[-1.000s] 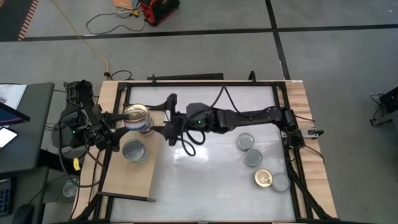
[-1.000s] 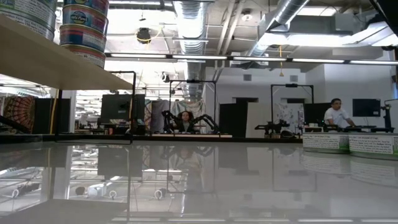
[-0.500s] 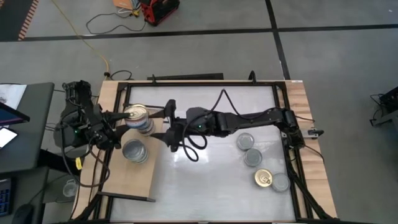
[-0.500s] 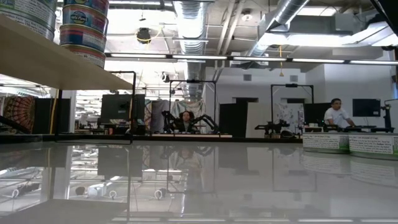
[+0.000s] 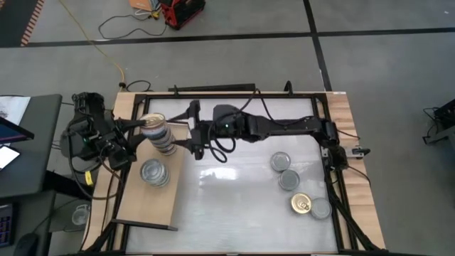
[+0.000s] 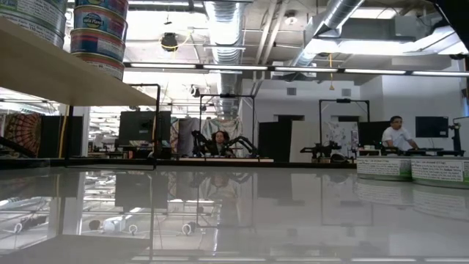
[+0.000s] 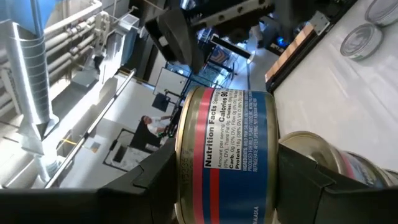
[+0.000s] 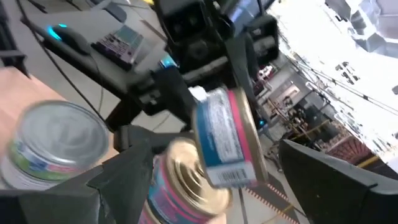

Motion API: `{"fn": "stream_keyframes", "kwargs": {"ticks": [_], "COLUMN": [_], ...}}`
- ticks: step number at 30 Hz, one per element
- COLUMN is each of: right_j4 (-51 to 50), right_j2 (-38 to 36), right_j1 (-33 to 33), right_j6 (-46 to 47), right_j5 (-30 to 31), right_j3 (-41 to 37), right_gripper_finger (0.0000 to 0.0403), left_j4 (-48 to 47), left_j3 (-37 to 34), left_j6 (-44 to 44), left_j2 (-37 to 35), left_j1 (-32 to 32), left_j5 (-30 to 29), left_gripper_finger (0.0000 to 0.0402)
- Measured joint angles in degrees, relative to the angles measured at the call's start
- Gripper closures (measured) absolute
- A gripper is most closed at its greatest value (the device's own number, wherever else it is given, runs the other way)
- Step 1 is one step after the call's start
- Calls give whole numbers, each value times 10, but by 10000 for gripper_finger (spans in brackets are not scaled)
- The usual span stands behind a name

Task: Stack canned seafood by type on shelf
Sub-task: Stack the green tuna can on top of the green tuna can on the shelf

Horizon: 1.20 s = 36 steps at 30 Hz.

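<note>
Workshop, white table [image 5: 242, 192] | shelf [image 5: 149, 203]: two stacks begun | left gripper [image 5: 131, 128] clamps tilted gold-top tin [image 5: 158, 131] over pull-tab stack [image 5: 166, 144] | right gripper [image 5: 190, 131] wide open, empty, beside | four tins [image 5: 295, 185] left.

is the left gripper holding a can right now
Yes, in the left wrist view the left gripper is closed on a blue and red labelled can, its fingers pressing both sides.
</note>
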Motion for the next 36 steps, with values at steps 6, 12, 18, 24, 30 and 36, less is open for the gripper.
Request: {"fn": "stream_keyframes", "kwargs": {"ticks": [6, 12, 18, 24, 30, 36], "right_j4": [2, 3, 2, 2, 3, 13], "right_j2": [0, 0, 0, 0, 0, 0], "right_j1": [-9, -13, -14, -11, -8, -8], "right_j6": [1, -1, 14, 16, 16, 30], "right_j5": [-12, -13, -13, -13, -13, -13], "right_j3": [0, 0, 0, 0, 0, 0], "right_gripper_finger": [26, 26, 26, 26, 26, 26], "left_j4": [-33, -50, -101, -118, -118, -114], "left_j3": [0, 0, 0, 0, 0, 0], "left_j6": [-9, -21, -80, -118, -136, -142], "left_j2": [-24, -31, -30, -31, -30, -30], "left_j1": [0, 0, 0, 0, 0, 0], "left_j5": [0, 0, 42, 27, 33, 60], "left_gripper_finger": [201, 201, 201, 201, 166, 112]}}
